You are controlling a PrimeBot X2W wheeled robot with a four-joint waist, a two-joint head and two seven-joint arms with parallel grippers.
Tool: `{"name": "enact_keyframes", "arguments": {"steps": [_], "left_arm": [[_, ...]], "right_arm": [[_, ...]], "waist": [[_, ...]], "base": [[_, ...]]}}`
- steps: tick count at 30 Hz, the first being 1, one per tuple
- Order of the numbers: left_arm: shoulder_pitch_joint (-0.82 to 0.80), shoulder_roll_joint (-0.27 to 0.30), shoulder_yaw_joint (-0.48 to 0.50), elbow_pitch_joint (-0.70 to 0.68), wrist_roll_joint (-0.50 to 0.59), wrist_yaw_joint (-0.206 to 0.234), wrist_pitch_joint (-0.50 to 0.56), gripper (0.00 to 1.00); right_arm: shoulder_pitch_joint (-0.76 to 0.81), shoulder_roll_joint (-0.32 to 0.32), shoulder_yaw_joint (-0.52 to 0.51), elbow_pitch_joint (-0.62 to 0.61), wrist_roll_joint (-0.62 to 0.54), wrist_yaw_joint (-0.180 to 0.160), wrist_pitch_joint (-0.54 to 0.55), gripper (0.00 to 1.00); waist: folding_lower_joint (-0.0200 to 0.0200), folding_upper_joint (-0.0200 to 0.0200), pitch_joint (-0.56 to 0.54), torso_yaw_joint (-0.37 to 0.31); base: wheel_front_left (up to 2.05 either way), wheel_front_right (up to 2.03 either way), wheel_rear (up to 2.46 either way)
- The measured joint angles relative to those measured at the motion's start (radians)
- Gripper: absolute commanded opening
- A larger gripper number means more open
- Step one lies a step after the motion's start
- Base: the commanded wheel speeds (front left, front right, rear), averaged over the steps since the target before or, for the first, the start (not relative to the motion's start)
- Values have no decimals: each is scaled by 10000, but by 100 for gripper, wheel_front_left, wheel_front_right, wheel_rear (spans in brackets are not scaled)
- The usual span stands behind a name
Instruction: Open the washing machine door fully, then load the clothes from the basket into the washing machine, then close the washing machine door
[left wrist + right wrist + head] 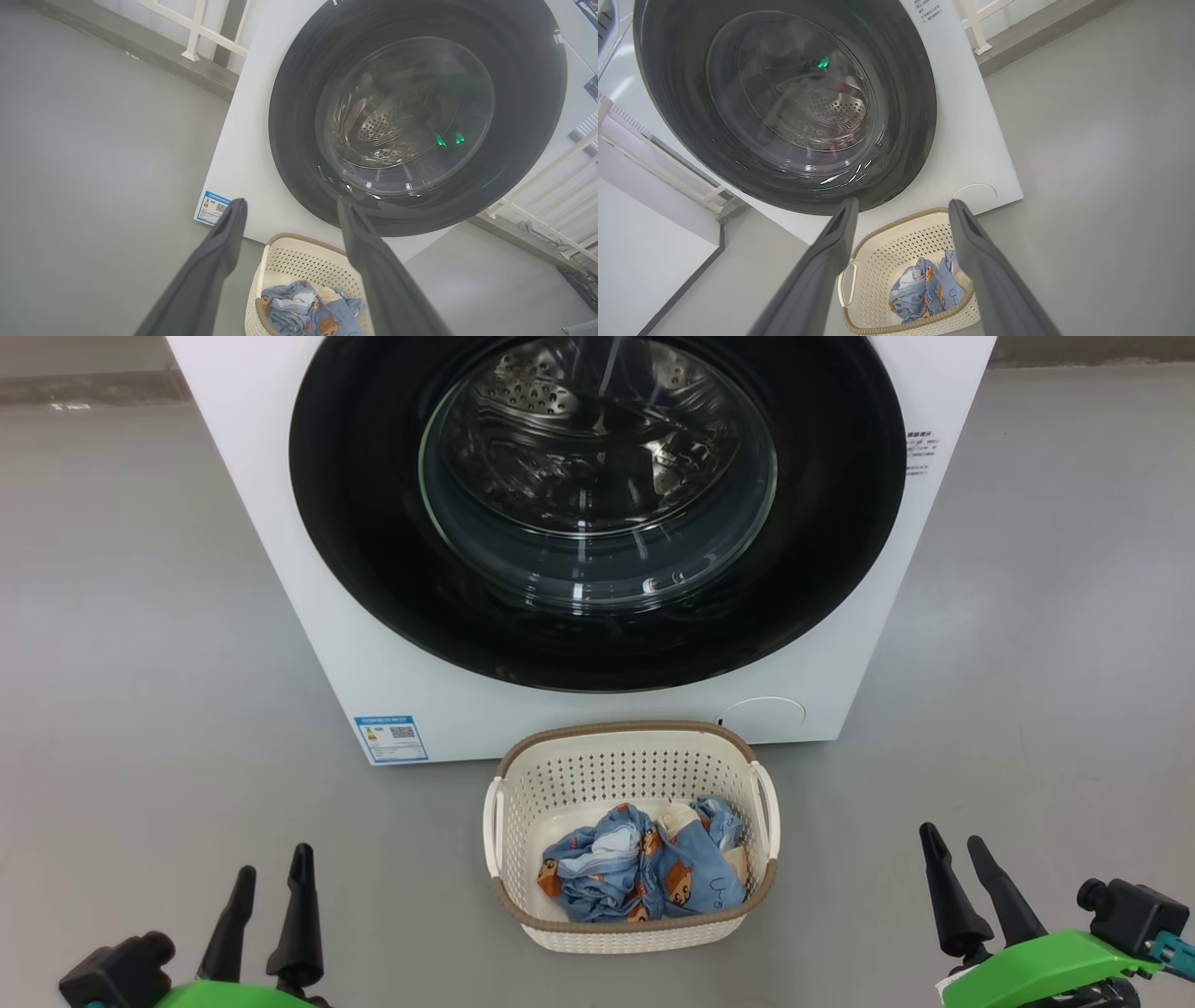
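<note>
The white washing machine (373, 644) stands ahead on the grey floor. Its round door (364, 523) with the glossy black rim lies flat against the front, shut; the steel drum shows through the glass. On the floor before it sits the cream basket (579, 775) with light-blue bear-print clothes (644, 873) in it. My left gripper (274, 874) is open at the lower left, clear of the basket. At the lower right my right gripper (952, 847) is open too, holding nothing. The wrist views show the door (299, 112) (672, 84) and the basket (299, 261) (896, 247) beyond the fingers.
A blue energy label (391, 738) and a round service flap (761, 719) mark the machine's lower front. White railings (201, 32) (976, 23) stand behind the machine on both sides. Grey floor (140, 663) stretches left and right of the basket.
</note>
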Motion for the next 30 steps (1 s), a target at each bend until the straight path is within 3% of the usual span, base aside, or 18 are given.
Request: {"name": "enact_keyframes", "arguments": {"steps": [30], "left_arm": [[279, 182, -148, -299, 3442, -4, -857, 100]], "right_arm": [[121, -146, -345, -249, -3398, 2, -867, 100]], "waist": [[0, 0, -220, 45]], "base": [[0, 0, 0]]}}
